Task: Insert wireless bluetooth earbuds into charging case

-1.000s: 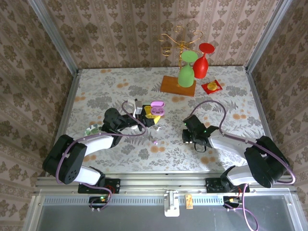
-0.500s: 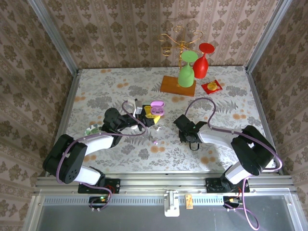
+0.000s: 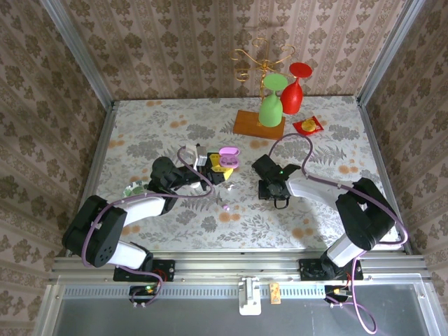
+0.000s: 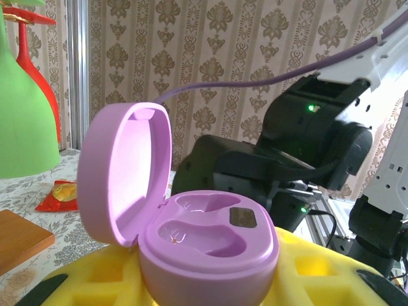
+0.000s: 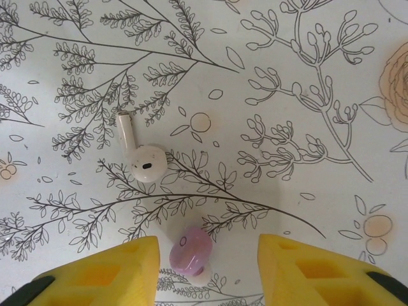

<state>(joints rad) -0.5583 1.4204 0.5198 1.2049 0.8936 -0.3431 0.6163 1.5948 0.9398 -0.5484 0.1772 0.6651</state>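
Observation:
My left gripper (image 3: 218, 170) is shut on the open purple charging case (image 4: 204, 248). Its lid (image 4: 124, 172) stands up on the left and both sockets are empty. In the top view the case (image 3: 228, 158) sits just left of the table's middle. My right gripper (image 5: 207, 271) is open, its yellow fingers (image 5: 108, 274) wide apart above the flowered cloth. A purple earbud (image 5: 194, 252) lies on the cloth between the fingertips, touching neither. A white earbud (image 5: 143, 156) with a stem lies a little beyond it to the left. The right gripper (image 3: 270, 189) hangs right of the case.
A wooden base (image 3: 259, 124) with a gold rack (image 3: 262, 59), a green glass (image 3: 271, 105) and a red glass (image 3: 294, 91) stands at the back. A red packet (image 3: 308, 126) lies beside it. A tiny purplish bit (image 3: 225, 207) lies on the cloth below the case.
My right arm has swung left toward the table's middle and its jaws have opened wider. The left arm and the case have not moved.

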